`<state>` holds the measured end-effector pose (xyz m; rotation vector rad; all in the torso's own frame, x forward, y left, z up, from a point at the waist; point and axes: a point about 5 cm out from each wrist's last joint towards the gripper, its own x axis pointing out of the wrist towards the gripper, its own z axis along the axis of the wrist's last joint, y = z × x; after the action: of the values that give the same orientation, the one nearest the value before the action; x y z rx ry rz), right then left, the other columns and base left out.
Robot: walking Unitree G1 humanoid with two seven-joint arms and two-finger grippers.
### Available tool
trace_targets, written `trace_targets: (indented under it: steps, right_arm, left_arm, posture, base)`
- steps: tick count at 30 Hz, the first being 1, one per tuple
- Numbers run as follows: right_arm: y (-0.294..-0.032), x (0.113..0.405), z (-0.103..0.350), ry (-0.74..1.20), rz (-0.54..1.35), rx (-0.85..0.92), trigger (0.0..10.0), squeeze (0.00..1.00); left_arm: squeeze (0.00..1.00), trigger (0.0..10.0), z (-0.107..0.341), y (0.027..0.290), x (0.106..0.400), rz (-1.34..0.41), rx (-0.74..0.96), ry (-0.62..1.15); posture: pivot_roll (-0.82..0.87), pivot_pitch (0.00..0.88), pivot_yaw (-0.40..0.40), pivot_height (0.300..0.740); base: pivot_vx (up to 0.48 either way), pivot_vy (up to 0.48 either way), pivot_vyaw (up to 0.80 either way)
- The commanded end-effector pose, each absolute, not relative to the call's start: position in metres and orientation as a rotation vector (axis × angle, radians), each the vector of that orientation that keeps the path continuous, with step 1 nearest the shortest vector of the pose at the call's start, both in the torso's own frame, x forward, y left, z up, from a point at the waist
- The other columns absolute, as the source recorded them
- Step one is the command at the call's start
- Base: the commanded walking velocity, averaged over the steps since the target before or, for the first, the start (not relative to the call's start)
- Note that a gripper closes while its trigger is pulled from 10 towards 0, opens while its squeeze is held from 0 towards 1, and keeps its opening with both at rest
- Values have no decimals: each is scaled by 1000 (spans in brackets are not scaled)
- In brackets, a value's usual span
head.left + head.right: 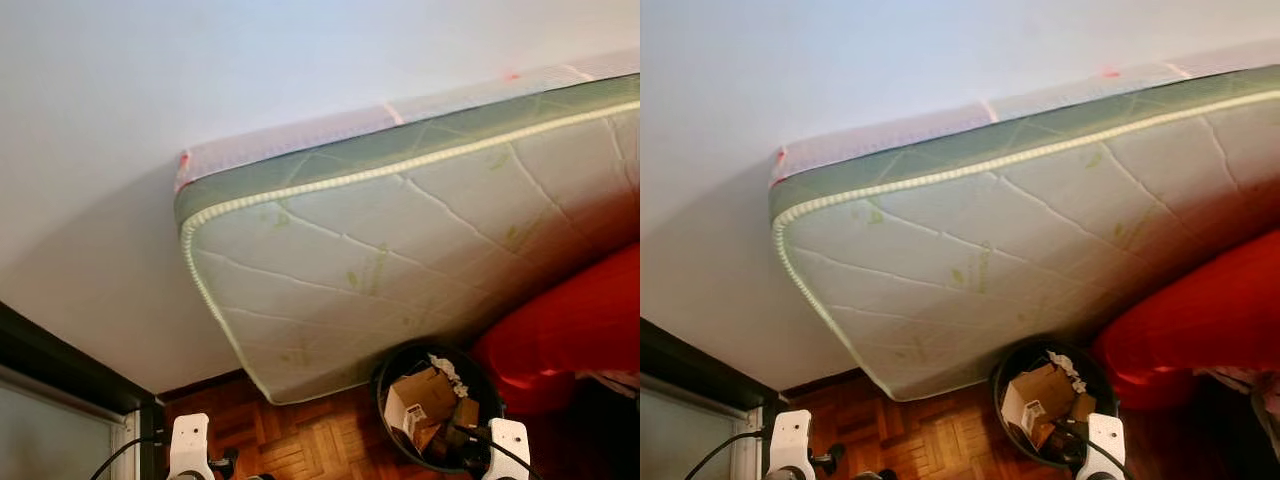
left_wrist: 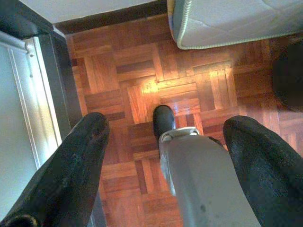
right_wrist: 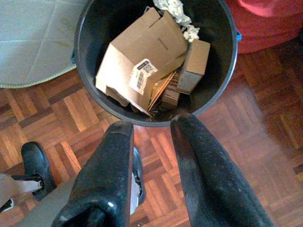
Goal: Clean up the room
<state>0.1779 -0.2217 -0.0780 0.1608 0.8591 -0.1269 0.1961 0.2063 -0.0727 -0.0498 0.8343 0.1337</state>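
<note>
A black round bin [image 3: 90, 42] stands on the parquet floor, holding a torn cardboard box [image 3: 142, 52], a smaller brown box [image 3: 194, 66] and crumpled paper [image 3: 177, 9]. My right gripper [image 3: 151, 125] hangs just above the bin's near rim, its fingers a narrow gap apart with nothing between them. My left gripper [image 2: 168, 124] is wide open and empty over bare floor, with my own leg and black foot [image 2: 163, 120] below it. From the head, the bin [image 1: 380, 385] sits at the lower right, under the corner of a mattress.
A quilted white and green mattress [image 1: 400, 260] leans against the white wall, its lower corner beside the bin. A big red cushion [image 1: 580, 330] lies right of the bin. A dark-framed glass door [image 1: 60, 400] is on the left.
</note>
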Motion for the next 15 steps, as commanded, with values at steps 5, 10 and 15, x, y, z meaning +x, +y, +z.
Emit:
trace_targets:
  steps: [5, 10, 15]
  right_arm:
    - [-220, 171, -82, 887, -128, 170, 10000, 0]
    - [-220, 171, -82, 887, -131, 172, 10000, 0]
    - [-219, 171, -82, 888, -130, 173, 10000, 0]
  left_arm:
    - [0, 10000, -77, 210, 187, 149, -48, 859]
    - [0, 10000, -77, 210, 187, 145, -47, 865]
    - [0, 10000, -76, 212, 187, 138, -22, 858]
  posture:
    - [-53, 180, 20, 740]
    - [-55, 185, 23, 740]
    - [-50, 188, 26, 740]
  base:
    - [0, -362, -756]
    - [0, 0, -756]
    - [0, -148, -756]
